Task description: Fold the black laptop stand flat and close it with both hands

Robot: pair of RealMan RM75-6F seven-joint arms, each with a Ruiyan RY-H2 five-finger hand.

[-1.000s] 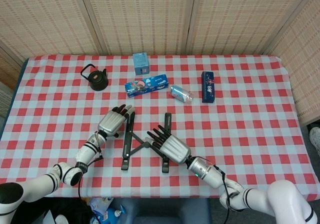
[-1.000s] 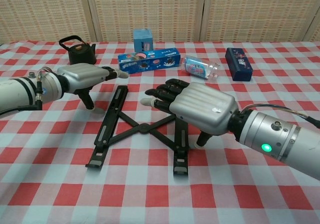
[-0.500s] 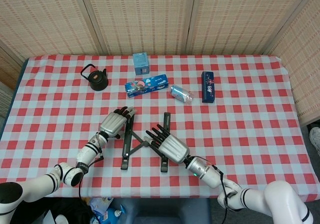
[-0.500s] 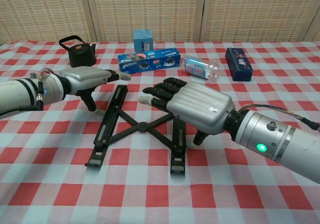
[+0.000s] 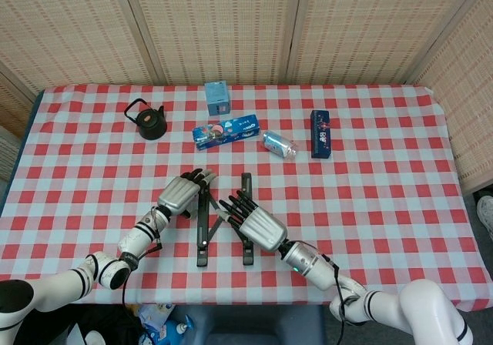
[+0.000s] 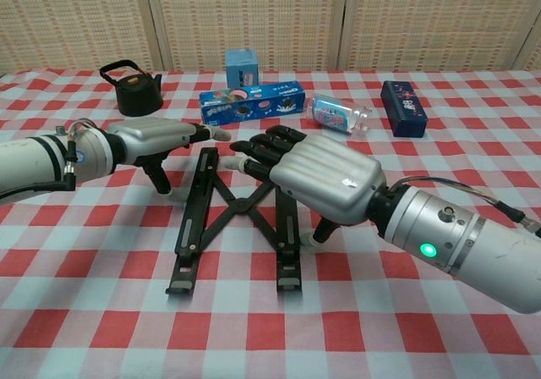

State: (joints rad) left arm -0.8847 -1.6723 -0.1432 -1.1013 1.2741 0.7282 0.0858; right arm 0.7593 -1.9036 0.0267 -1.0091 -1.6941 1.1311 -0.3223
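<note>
Since the black laptop stand (image 5: 222, 218) lies on the counter (image 5: 385, 191) between both hands, its two rails run away from the robot, still apart. Left hand (image 5: 182, 194) flanks the left rail, right hand (image 5: 252, 220) the right; fingers (image 6: 254, 152) extended, gripping nothing, contact unclear. Closing needs inward push.

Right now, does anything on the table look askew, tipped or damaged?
Only the clear bottle stands out: it lies on its side between the long blue box and the dark box. The stand is half folded between both hands, its rails not yet together. No damage or spill shows.
</note>
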